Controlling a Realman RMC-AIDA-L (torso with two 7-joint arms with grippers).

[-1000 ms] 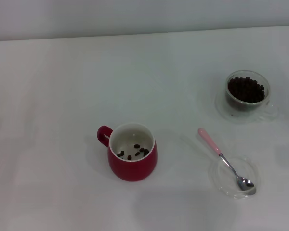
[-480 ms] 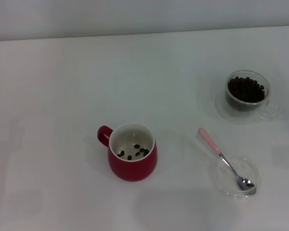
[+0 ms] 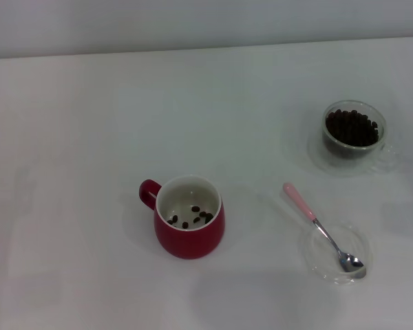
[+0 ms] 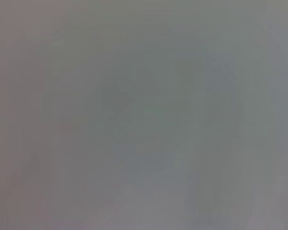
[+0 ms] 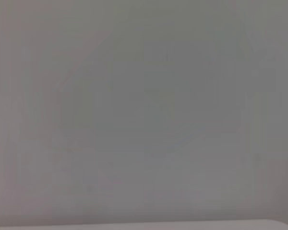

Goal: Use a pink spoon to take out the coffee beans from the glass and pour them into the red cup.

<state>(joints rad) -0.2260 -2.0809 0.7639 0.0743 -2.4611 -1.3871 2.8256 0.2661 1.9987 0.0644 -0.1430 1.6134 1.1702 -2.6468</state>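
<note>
Few beans (image 3: 191,218): lie in the red cup (image 3: 190,228).
Glass (image 3: 352,133): well apart, holding most beans.
Pink spoon (image 3: 321,226): bowl resting in a clear dish (image 3: 335,252), handle on the table (image 3: 89,124).
Jaws: neither arm visible; cannot tell.
Risk: thin, tilted spoon could skid when pinched.

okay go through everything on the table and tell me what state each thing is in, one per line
red cup: upright, a few coffee beans on its white bottom.
glass: upright, holding many beans, nearly full.
pink spoon: lying down, bowl resting in the clear dish, pink handle out over the rim, no beans in it.
clear dish: flat on the table, holding only the spoon's bowl.
Left and right grippers: not in view.
</note>
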